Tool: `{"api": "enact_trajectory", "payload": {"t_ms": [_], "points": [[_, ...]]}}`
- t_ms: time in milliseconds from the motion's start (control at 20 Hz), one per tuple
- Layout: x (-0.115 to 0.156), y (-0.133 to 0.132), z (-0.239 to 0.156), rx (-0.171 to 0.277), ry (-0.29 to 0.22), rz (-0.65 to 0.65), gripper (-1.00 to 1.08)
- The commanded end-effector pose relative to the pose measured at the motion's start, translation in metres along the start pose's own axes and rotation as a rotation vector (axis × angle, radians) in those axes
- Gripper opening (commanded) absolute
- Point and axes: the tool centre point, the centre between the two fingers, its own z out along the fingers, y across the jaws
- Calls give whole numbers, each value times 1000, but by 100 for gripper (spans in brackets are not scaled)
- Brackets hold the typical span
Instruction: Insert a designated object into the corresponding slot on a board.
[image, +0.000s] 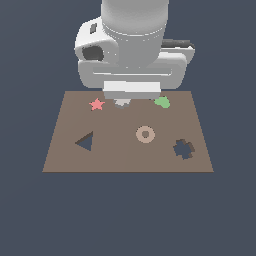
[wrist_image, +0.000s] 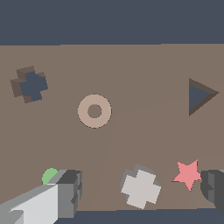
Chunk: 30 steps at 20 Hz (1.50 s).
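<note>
The tool (wrist_image: 141, 192) hangs spread wide over the board's (image: 125, 155) far edge, its fingers (wrist_image: 65, 192) either side of the grey cross piece (wrist_image: 141, 187), seemingly not touching it. The notched slot (image: 183, 149) lies well apart, open board between.

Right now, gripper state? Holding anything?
Gripper: open, holding nothing; its fingers straddle the small pale grey cross-shaped piece lying on the flat brown board, with gaps on both sides.

Brown board (image: 125, 150) carries grey cross piece (wrist_image: 140, 187), star (image: 96, 104), ring (image: 145, 134).
</note>
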Motion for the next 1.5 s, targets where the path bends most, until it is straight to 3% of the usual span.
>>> {"api": "enact_trajectory", "payload": {"t_ms": [0,800,1450], "points": [[-6,3,8,1,1,26,100],[-70,27,91,9,16,295,100],[-81,28,107,12,18,343,100]]}}
